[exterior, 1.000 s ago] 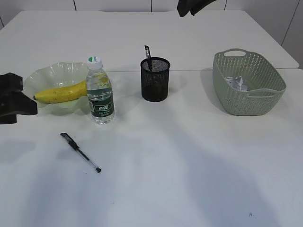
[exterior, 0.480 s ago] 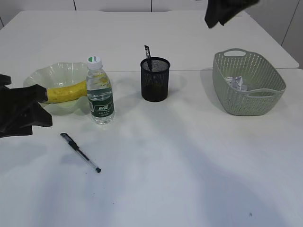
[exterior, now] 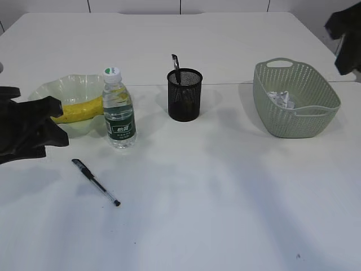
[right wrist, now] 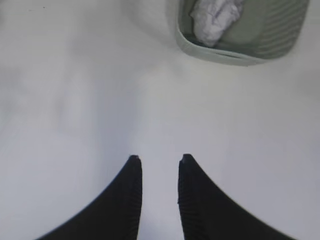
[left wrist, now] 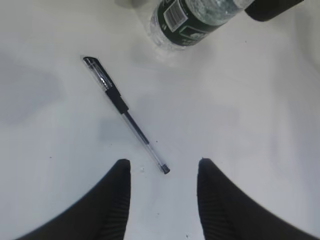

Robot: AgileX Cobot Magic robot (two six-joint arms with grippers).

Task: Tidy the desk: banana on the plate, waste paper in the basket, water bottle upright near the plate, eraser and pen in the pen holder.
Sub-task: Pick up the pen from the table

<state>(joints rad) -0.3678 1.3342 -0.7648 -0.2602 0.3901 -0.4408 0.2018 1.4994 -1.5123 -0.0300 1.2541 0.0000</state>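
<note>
Shifted: black left gripper (exterior: 53,121) is moved rightward beside the pale green scalloped plate (exterior: 56,87), jaws spread, empty | black-capped clear pen (left wrist: 125,113) is seen flat near the plate | black right gripper (right wrist: 157,159) slightly parted, empty.

White tables (exterior: 225,186) (two, pushed together), pale panelled wall (exterior: 135,5)

My left gripper (exterior: 53,121): left edge of the frame, in front of the plate (exterior: 48,90).
Banana (exterior: 82,109): on the plate.
Water bottle (exterior: 118,110): upright, just right of the plate.
Loose pen (exterior: 96,182): flat, lower left.
Pen holder (exterior: 184,95): centre, one pen (exterior: 176,66) inside.
Basket (exterior: 295,99): right, crumpled paper (exterior: 282,99) inside.
My right arm (exterior: 344,34): upper right corner.
</note>
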